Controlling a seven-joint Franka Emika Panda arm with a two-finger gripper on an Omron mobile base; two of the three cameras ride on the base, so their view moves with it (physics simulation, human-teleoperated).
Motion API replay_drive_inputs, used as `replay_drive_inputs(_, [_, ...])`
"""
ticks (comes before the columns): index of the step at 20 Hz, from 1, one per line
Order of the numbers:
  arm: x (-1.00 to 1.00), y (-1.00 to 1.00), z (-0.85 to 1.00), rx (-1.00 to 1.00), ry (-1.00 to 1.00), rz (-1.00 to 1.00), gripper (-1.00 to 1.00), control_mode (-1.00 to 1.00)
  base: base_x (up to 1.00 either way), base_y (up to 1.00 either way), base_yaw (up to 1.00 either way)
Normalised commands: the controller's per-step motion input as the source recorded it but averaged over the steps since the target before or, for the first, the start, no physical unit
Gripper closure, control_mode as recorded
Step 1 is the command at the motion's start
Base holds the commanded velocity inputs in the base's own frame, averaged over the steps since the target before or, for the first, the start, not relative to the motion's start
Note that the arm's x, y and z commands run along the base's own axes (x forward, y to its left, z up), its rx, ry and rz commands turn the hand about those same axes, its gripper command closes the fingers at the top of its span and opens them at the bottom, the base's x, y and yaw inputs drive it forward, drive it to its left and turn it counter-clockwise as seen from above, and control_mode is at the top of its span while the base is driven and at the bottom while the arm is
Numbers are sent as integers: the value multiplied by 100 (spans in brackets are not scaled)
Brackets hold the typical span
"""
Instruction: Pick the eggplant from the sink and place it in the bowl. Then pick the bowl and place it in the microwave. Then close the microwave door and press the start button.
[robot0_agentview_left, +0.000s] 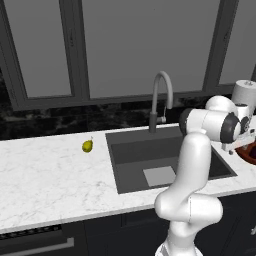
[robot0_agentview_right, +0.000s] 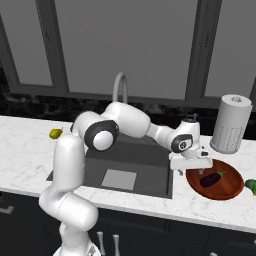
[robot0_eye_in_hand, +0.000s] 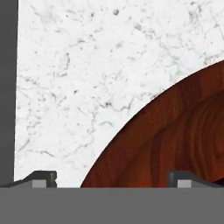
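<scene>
Here the spread pincer (robot0_eye_in_hand: 111, 178) is hovering over the bowl (robot0_agentview_right: 215, 189) rim, on marble surface (robot0_agentview_right: 30, 155) right of the sink (robot0_agentview_right: 145, 170).

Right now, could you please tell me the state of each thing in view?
eggplant: lying in the bowl
bowl: on the counter, right of the sink
sink: no eggplant in it
fingers: wide open, holding nothing, over the bowl's edge
pear: on the counter, left of the sink
</scene>
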Motion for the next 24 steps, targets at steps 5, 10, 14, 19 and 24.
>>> replay_drive_inputs(5, [3, 0, -28, 0, 0, 0, 100, -100, 0, 0, 0])
replay_drive_inputs(10, [0, -6, -9, 0, 0, 0, 100, -100, 0, 0, 0])
replay_drive_inputs(14, [0, -4, 0, 0, 0, 0, 100, -100, 0, 0, 0])
replay_drive_inputs(19, [0, 0, 0, 0, 0, 0, 100, -100, 0, 0, 0])
replay_drive_inputs(24, [0, 0, 0, 0, 0, 0, 100, -100, 0, 0, 0])
